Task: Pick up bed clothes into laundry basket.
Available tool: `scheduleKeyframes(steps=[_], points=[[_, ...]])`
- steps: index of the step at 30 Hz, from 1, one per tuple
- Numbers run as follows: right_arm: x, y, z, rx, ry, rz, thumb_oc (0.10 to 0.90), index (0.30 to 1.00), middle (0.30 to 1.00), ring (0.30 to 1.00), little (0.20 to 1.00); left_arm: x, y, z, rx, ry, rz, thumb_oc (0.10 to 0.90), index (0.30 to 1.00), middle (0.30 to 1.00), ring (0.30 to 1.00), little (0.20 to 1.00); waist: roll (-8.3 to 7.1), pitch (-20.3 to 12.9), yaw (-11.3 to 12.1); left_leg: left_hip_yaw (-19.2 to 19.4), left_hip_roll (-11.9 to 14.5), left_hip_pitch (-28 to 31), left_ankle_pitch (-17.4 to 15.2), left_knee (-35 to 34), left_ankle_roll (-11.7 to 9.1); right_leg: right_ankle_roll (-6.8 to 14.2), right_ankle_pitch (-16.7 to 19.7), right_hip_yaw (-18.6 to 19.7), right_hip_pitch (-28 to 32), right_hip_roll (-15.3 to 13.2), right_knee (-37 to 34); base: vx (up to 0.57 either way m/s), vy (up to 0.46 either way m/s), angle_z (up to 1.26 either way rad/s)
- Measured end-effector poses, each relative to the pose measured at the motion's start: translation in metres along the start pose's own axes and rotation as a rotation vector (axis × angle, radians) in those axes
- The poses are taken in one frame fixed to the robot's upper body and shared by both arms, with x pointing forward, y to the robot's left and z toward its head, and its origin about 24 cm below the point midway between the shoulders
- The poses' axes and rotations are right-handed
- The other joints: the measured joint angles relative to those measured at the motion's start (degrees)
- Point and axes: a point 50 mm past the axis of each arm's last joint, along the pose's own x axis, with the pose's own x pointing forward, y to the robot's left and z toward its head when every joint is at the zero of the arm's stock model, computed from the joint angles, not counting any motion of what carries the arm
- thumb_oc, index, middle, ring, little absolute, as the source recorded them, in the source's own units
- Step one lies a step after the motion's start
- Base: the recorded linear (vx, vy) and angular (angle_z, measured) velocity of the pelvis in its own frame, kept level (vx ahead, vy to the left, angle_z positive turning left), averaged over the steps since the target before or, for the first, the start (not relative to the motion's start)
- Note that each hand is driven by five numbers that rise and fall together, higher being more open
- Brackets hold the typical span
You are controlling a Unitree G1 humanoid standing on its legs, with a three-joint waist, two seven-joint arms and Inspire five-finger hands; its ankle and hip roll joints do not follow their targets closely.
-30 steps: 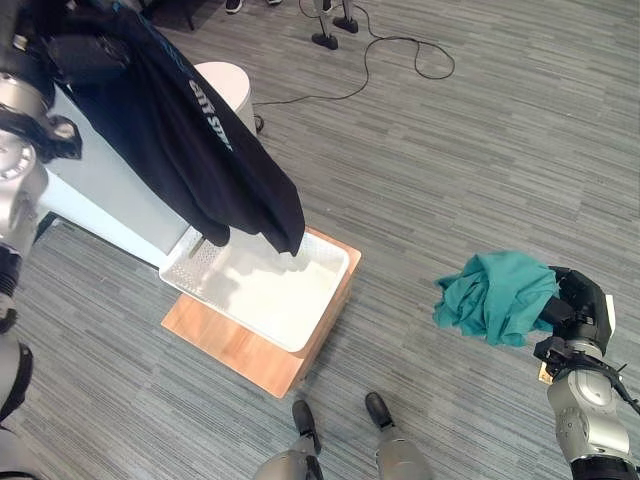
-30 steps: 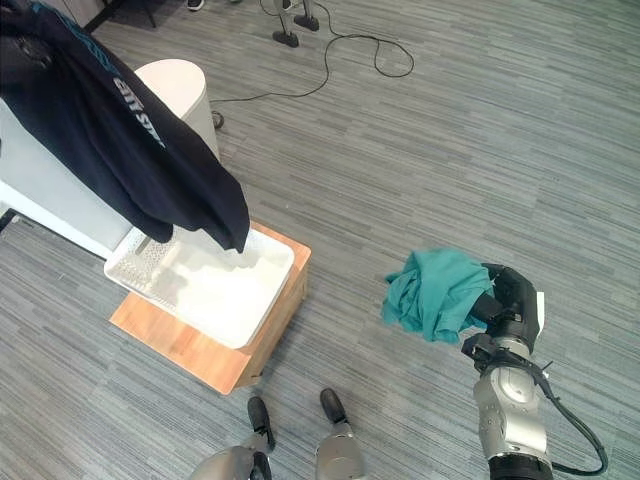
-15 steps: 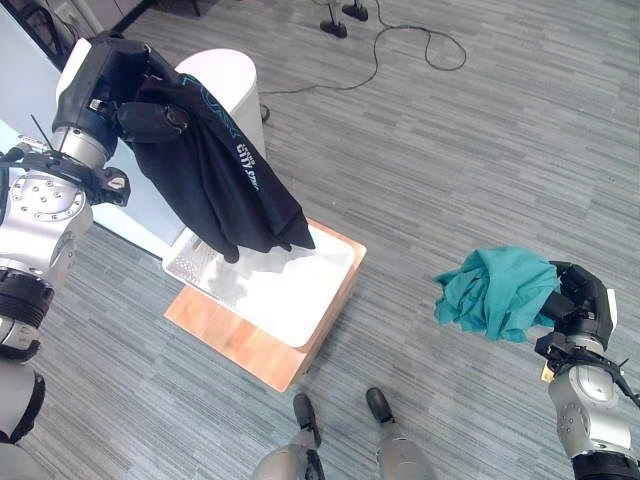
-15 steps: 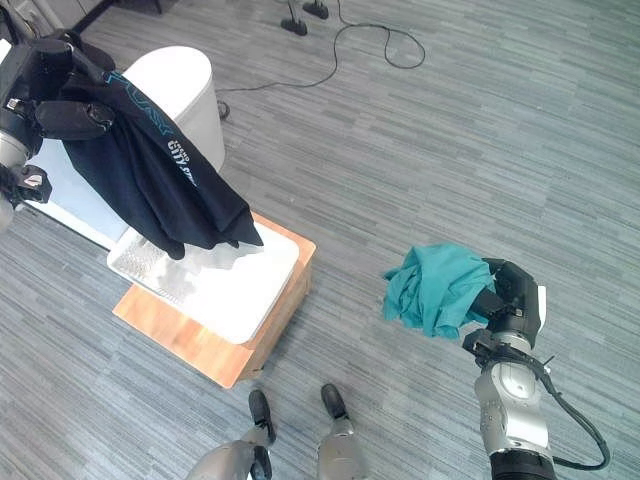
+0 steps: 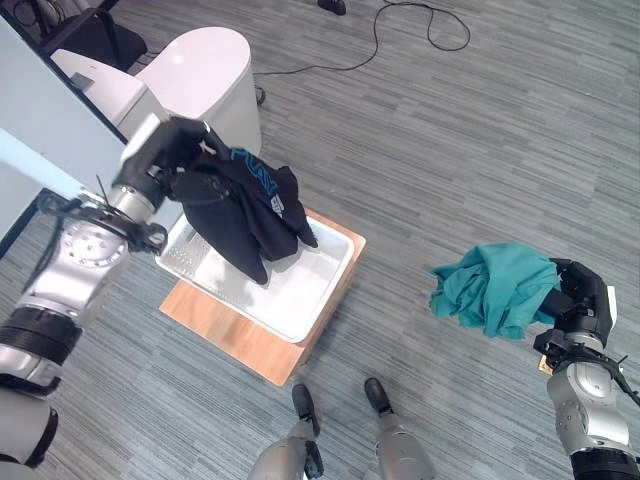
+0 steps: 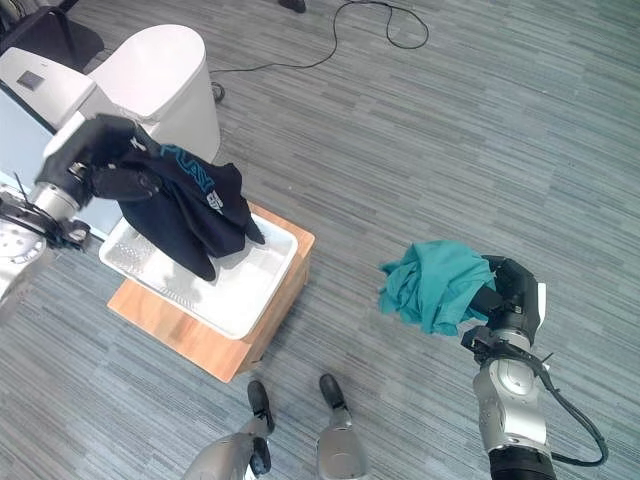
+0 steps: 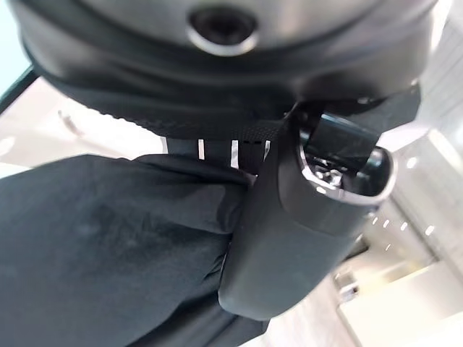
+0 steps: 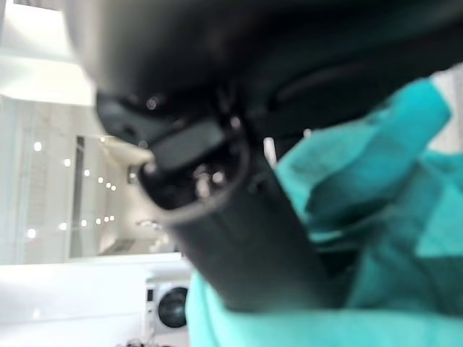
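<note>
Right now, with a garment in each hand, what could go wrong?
The black shirt in the left hand hangs over the white basket; one fold drapes the far rim and could slip outside on release. The teal garment in the right hand is over bare floor, so loosened fingers would drop it there.

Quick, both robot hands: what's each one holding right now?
Left robot hand: shut on the black shirt, over the white basket.
Right robot hand: shut on the teal cloth.

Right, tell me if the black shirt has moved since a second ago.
Yes. The black shirt has come down toward the white basket; its lower end now hangs inside it.
</note>
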Motion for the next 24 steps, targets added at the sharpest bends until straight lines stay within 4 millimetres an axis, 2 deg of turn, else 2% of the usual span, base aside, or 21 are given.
scheduleKeyframes(steps=[7,9,12,13,17,24], points=[[0.001,0.004,0.001,-0.001,-0.003,0.013,0.400,0.300,0.300,0.300,0.300,-0.002,-0.045,-0.039,-0.019,0.144,-0.085,0.400,0.300,0.300,0.300,0.300,-1.29,1.83,-0.68,0.17,0.07,-0.31,0.00,0.01,0.01,-0.07,0.06,0.24,-0.44,0.10,0.00,0.00,0.000,0.00],[0.002,0.005,0.002,0.000,-0.007,0.016,0.400,0.300,0.300,0.300,0.300,-0.003,-0.059,-0.054,0.007,0.209,-0.103,0.400,0.300,0.300,0.300,0.300,-1.52,1.97,-1.20,0.31,0.07,-0.58,0.00,0.00,0.01,-0.08,0.07,0.38,-0.78,0.08,0.00,0.03,0.009,-0.03],[0.003,0.007,0.004,-0.004,-0.016,0.021,0.400,0.300,0.300,0.300,0.300,-0.004,-0.076,-0.065,0.053,0.264,-0.143,0.403,0.305,0.305,0.305,0.305,-2.17,2.34,-1.82,1.13,0.14,-0.62,-0.02,-0.01,0.02,-0.10,0.20,1.25,-1.14,0.15,0.00,0.03,0.011,-0.13],[0.003,0.008,0.005,-0.012,-0.021,0.024,0.400,0.300,0.300,0.300,0.300,-0.003,-0.079,-0.066,0.071,0.269,-0.152,0.800,0.900,0.900,0.900,0.900,-2.30,2.41,-1.91,1.59,0.18,-0.62,-0.02,-0.01,0.02,0.03,0.32,1.65,-1.32,0.16,0.00,0.02,0.009,-0.17],[0.004,0.010,0.005,-0.015,-0.025,0.031,0.400,0.300,0.300,0.300,0.300,0.000,-0.079,-0.065,0.127,0.268,-0.160,0.800,0.900,0.900,0.900,0.900,-2.32,2.42,-3.35,1.89,0.30,-0.60,-0.02,-0.02,0.02,0.30,0.56,1.84,-1.47,0.24,0.00,0.02,0.000,-0.06],[0.001,0.007,0.001,-0.021,-0.011,0.026,0.400,0.300,0.300,0.300,0.300,0.010,-0.066,-0.053,0.061,0.228,-0.076,0.800,0.900,0.900,0.900,0.900,-2.26,2.38,-3.40,2.52,0.85,-0.45,-0.01,-0.23,0.01,-0.10,1.14,2.57,-1.73,0.83,0.00,0.02,-0.001,-0.07]])
